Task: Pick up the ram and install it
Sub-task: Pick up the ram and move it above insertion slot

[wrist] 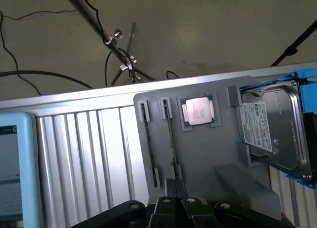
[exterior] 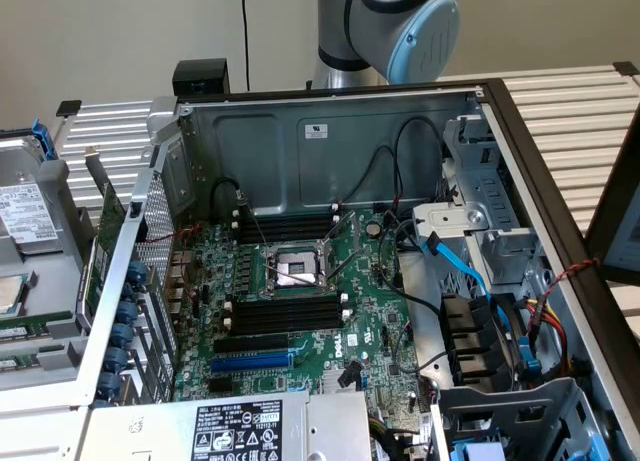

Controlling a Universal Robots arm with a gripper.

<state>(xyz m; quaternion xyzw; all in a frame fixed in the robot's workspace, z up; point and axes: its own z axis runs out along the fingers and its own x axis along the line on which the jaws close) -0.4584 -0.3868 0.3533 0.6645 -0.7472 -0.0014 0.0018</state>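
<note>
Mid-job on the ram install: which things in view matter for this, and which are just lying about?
For the job:
- ram, lying in the grey tray
- black memory slots on the motherboard
- claw, over the tray

Lying about:
- processor chip
- hard drive
- blue slot
- upright green card

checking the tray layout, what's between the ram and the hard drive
The cpu, in its tray pocket between ram and hard drive, in the wrist view.

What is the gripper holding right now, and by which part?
Nothing; the gripper hangs above the grey tray, near its narrow slots.
</note>
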